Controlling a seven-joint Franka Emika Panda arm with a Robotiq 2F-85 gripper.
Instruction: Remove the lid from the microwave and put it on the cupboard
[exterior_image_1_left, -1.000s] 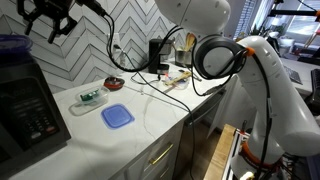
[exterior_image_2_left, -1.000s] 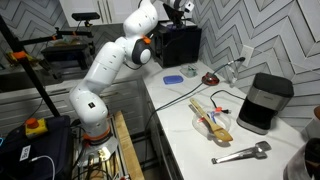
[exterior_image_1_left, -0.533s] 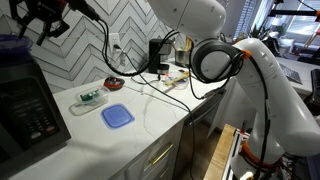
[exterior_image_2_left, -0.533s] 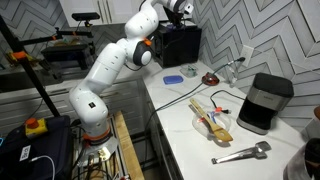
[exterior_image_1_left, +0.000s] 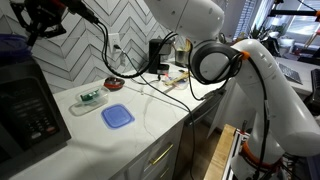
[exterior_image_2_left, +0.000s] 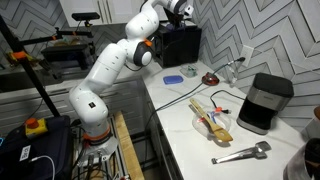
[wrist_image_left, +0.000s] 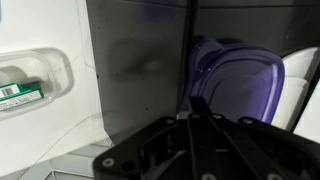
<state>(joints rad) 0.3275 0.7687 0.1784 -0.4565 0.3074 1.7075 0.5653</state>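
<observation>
The black microwave (exterior_image_1_left: 25, 110) stands at one end of the white-topped cupboard (exterior_image_1_left: 150, 118), and is also in the exterior view from the far end (exterior_image_2_left: 180, 45). The dark blue-purple lid (wrist_image_left: 240, 85) lies on the microwave's dark top (wrist_image_left: 130, 70); it shows as a purple edge (exterior_image_1_left: 12, 41) in an exterior view. My gripper (wrist_image_left: 198, 103) hangs over the microwave top (exterior_image_1_left: 40, 25), its fingers shut together with the tips at the lid's left rim. Whether the rim is pinched between them is hidden.
A flat light-blue square lid (exterior_image_1_left: 117, 116) and a clear container (exterior_image_1_left: 90, 98) lie on the cupboard beside the microwave. Further along are a red bowl (exterior_image_1_left: 115, 83), cables, a black appliance (exterior_image_2_left: 265, 102), utensils (exterior_image_2_left: 212, 117) and tongs (exterior_image_2_left: 240, 153).
The gripper has moved further over the microwave top towards the lid, and its jaws have gone from partly open to shut.
</observation>
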